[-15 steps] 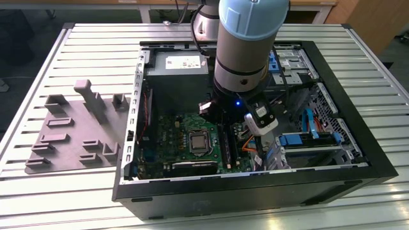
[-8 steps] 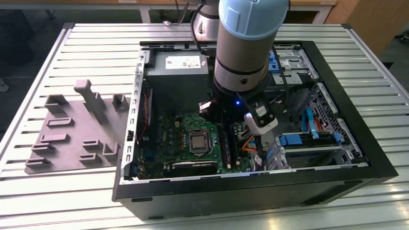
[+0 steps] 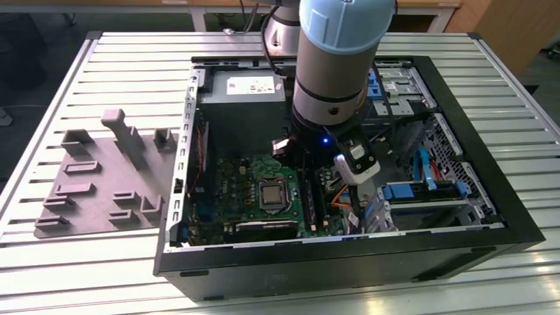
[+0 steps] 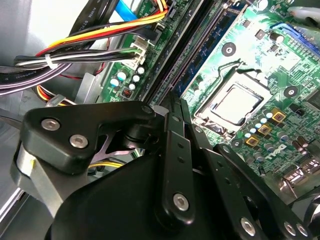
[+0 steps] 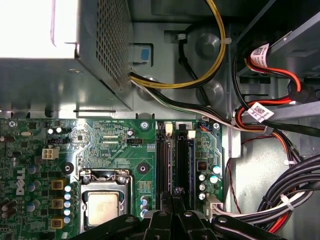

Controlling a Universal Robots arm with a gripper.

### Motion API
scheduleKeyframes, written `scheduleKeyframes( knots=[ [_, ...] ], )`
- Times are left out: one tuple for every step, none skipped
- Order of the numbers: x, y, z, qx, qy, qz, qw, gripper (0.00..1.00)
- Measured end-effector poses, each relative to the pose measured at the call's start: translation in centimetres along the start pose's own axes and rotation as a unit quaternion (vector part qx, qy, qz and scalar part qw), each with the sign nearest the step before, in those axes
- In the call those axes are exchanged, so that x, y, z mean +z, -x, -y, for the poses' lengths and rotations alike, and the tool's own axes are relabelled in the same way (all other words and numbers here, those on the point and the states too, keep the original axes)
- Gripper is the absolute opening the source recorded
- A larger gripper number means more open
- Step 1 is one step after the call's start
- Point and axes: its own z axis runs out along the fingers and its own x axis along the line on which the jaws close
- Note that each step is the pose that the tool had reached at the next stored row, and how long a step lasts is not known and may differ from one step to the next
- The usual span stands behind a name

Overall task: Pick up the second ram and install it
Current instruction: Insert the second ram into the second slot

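The grey and blue robot arm (image 3: 337, 52) reaches down into the open black computer case (image 3: 490, 164), which lies on its side on the ribbed metal table (image 3: 88, 275). The black linkage gripper (image 5: 173, 192) hangs low over the green motherboard (image 5: 115, 150). It is just above the long black memory slots (image 5: 162, 165), which run near to far on the exterior view's right of the silver processor socket (image 3: 273, 195).

In both wrist views the fingers (image 4: 176, 117) are drawn together to a narrow tip. I see nothing between them, though a thin board held edge-on there would be hidden.

1 long, flat, dark blue-green memory stick (image 4: 212, 42) sits down in a slot just beside the fingertips, level with the slot walls. I cannot tell whether this is the second ram or its neighbour.

The grey moulded fixture plate (image 3: 96, 190) with upright posts lies on the table well apart, at the exterior view's left of the case.

My judgement is that picking is done and the work is at the seating step. That step calls for a straight downward press, square to the slot and clear of the bundled yellow, red and black cables (image 5: 260, 115) on the far right.
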Motion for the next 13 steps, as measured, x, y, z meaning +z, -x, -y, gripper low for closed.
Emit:
scheduleKeyframes(
  knots=[
    [0.0, -0.03, 0.0, 0.0, 0.0, 0.0, 1.0, 0.12],
    [0.0, -0.06, 0.0, 0.0, 0.0, 0.0001, 1.0, 0.12],
    [0.0, -0.09, 0.0, 0.0, 0.0, 0.0001, 1.0, 0.12],
    [-0.01, -0.1, 0.0, 0.0, 0.0, 0.0002, 1.0, 0.12],
    [-0.01, -0.1, 0.0, 0.0, 0.0, 0.0002, 1.0, 0.12],
    [0.0, -0.1, 0.0, 0.0, 0.0, 0.0002, 1.0, 0.12],
    [0.0, -0.11, 0.0, 0.0, 0.0, 0.0002, 1.0, 0.12],
    [0.0, -0.11, 0.01, 0.0, -0.0001, 0.0002, 1.0, 0.12],
    [0.0, -0.11, 0.01, 0.0, -0.0001, 0.0002, 1.0, 0.12],
    [0.0, -0.1, 0.01, 0.0, -0.0001, 0.0001, 1.0, 0.12],
    [0.01, -0.1, 0.0, 0.0, 0.0, 0.0002, 1.0, 0.12],
    [0.01, -0.09, 0.0, 0.0, 0.0, 0.0002, 1.0, 0.12],
    [0.01, -0.09, 0.0, 0.0, 0.0, 0.0002, 1.0, 0.12]
  ],
)
